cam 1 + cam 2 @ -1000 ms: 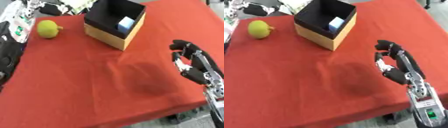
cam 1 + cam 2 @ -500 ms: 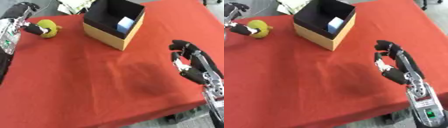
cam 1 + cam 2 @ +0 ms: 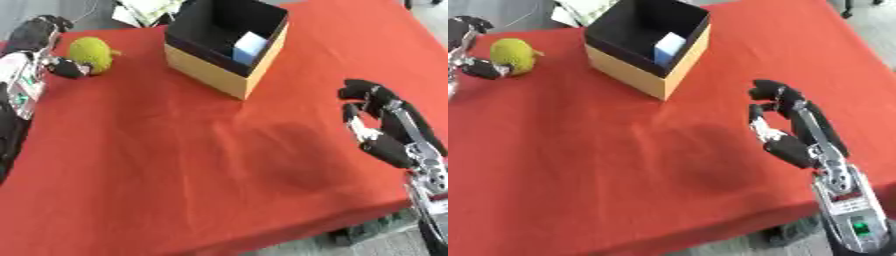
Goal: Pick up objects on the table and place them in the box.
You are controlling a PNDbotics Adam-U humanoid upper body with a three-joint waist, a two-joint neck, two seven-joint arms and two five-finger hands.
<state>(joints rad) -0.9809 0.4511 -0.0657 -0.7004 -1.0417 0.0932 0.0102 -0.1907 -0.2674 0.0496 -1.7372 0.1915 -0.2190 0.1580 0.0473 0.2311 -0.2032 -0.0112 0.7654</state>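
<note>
Left robot hand (image 3: pixel 44 47) cups yellow-green fruit (image 3: pixel 92 54) beside box (image 3: pixel 229 47).

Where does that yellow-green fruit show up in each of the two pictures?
Left eye view: yellow-green fruit upper left, at the left hand.
Right eye view: upper left, nearer the edge.
Shared landmark: the box, to its right in both.

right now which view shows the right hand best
The right eye view: the right hand shows whole, fingers curled over nothing, with the forearm running down to the lower edge. The left eye view shows the same hand nearer its right edge, with the forearm cut off sooner.
</note>
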